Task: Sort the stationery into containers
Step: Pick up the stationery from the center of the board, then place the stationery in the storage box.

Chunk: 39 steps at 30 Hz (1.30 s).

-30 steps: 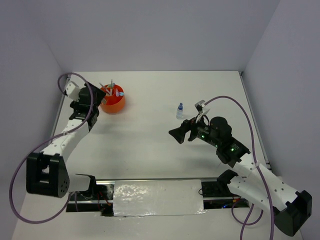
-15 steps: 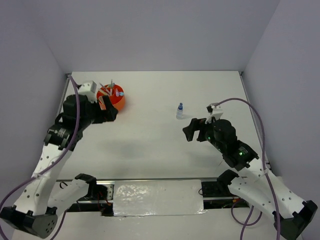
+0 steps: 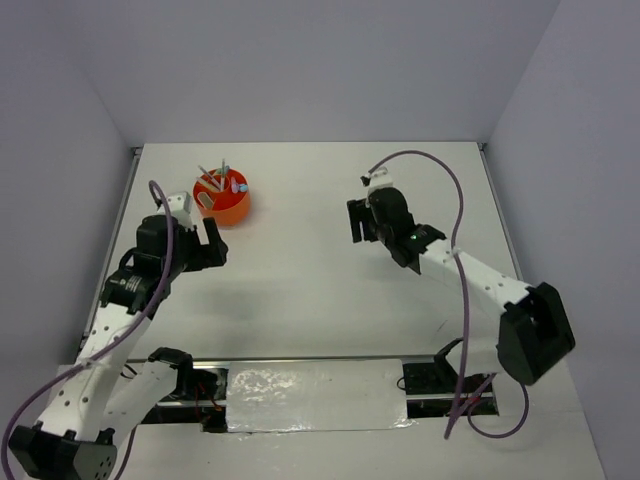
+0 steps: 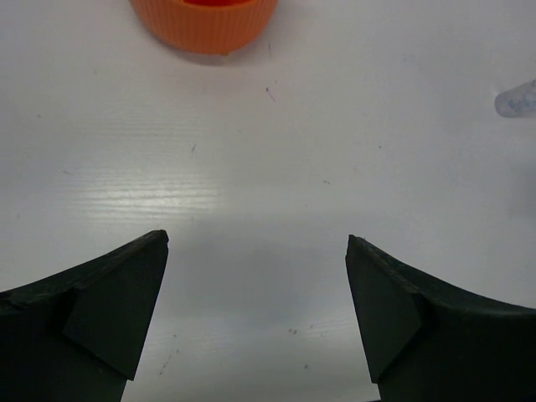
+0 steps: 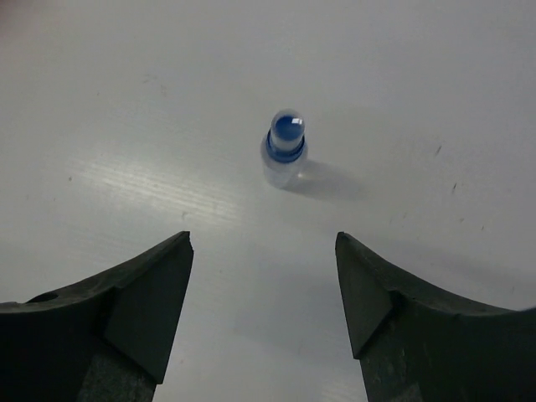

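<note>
We reckon the tiny bottle (image 5: 285, 155) will be v. light and stiff: hard clear plastic w/ a smooth round wall, so prob. slippery and quick to tip or skid if one finger meets it first. Best hold, in our judgement, is square across the body just under the blue cap (image 5: 286, 134), both sides closing evenly. A gentle squeeze should do, since it's too small to need force.

Looks: a short clear cylinder, cap blue w/ a pale glossy top, standing upright on the white table (image 5: 126, 100). It sits ahead of the right gripper (image 5: 262, 243), apart from both fingers and a touch right of the centre line. Jaws there are spread wide, nothing between them. From above the gripper covers the bottle, so we can't pick it out in that view.

Left gripper (image 4: 256, 241) likewise has its jaws wide & empty, over bare table near the orange organizer (image 3: 222, 197). The organizer stands far left w/ thin pens (image 3: 222, 170) poking out, well apart from the bottle
</note>
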Tool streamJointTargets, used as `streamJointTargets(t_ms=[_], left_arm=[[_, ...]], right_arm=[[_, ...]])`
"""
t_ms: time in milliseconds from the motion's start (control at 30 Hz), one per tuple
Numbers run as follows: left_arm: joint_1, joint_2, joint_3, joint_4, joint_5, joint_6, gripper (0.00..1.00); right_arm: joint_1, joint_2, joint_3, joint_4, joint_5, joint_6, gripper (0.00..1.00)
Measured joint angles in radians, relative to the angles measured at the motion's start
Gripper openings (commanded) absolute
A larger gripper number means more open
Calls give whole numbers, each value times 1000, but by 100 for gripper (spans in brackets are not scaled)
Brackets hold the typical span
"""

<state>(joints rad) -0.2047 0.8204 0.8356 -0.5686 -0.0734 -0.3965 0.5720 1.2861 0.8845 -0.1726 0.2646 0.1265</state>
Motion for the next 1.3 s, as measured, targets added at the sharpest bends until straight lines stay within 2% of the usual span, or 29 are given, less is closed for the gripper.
streamJointTargets(t_ms=[233,467,500,567,600,667,900,967,1067,1167,1300], left_arm=[[-14,-166,-1,15,-51,0,99],[-15,-130,-1,14,-55,1,99],[-15,-122,-1,14,-53,1,99],[-15,-116,-2,14,-51,1,99],[-15,-117,-3,13,-51,1,99],[-15,-122,-3,13,-50,1,99],[-15,-145,-3,11,-61,0,99],[-15,-165,-3,7,-88,-3,99],[-12,-217,-3,-18,-200,-43,99],[9,-271,-1,-59,-335,-92,99],[41,-348,2,-85,-438,-135,99]], right_arm=[[-83,227,155,60,-1,-23,60],[-100,356,196,81,-52,-23,49],[-100,368,196,81,-62,-22,41],[-100,384,196,87,-71,-21,33],[-100,388,198,102,-73,-18,22],[-100,388,199,113,-87,-11,7],[-97,346,129,193,-162,63,0],[-84,317,92,239,-194,107,0],[-24,282,69,336,-238,185,0],[66,295,107,443,-259,231,0],[176,417,290,521,-265,248,0]])
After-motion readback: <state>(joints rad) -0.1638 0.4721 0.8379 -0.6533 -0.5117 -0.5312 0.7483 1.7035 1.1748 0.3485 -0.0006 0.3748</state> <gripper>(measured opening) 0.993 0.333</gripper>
